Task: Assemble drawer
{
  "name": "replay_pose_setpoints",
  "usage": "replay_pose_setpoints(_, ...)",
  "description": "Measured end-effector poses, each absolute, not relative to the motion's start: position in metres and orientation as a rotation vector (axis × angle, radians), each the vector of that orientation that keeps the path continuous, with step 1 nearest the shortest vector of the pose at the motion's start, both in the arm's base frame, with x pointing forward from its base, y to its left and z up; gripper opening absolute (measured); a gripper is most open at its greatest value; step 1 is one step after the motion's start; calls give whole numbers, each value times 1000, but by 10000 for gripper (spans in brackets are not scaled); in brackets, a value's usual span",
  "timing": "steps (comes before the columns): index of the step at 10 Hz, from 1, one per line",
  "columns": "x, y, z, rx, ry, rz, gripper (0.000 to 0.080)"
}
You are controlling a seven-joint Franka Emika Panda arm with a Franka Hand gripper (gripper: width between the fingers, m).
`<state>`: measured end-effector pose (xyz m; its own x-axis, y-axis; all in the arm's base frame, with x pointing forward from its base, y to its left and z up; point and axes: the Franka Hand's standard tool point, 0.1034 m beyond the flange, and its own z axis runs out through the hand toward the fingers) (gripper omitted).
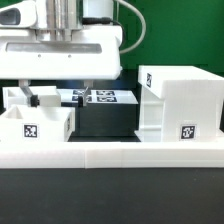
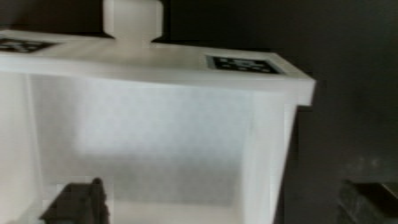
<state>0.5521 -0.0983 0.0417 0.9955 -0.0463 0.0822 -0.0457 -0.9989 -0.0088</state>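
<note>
My gripper [image 1: 58, 90] hangs open over the trays at the exterior view's left. In the wrist view a white tray [image 2: 160, 130] with a small knob [image 2: 128, 20] on its far side and tags along its far rim lies below my gripper [image 2: 219, 205]. One dark finger [image 2: 75, 200] stands over the tray's inside, and the other finger [image 2: 365, 198] stands outside its side wall. Nothing is held. A second tray [image 1: 35, 125] stands behind the one below my gripper. The large hollow housing [image 1: 180, 105] stands at the exterior view's right.
The marker board [image 1: 103, 97] lies flat between the trays and the housing. A long low white border wall [image 1: 110, 152] runs along the front. A dark green backdrop stands behind.
</note>
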Motion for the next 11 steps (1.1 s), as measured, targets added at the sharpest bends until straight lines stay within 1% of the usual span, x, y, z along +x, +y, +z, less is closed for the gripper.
replay_pose_setpoints(1, 548, -96, 32, -3134, 66, -111, 648)
replay_pose_setpoints(4, 545, -92, 14, -3142, 51, -99, 648)
replay_pose_setpoints(7, 544, -88, 6, -3155, 31, -129, 648)
replay_pose_setpoints(8, 544, -85, 5, -3155, 22, -126, 515)
replay_pose_setpoints(9, 544, -84, 5, -3155, 17, -125, 515)
replay_pose_setpoints(11, 544, -84, 5, -3155, 16, -125, 239)
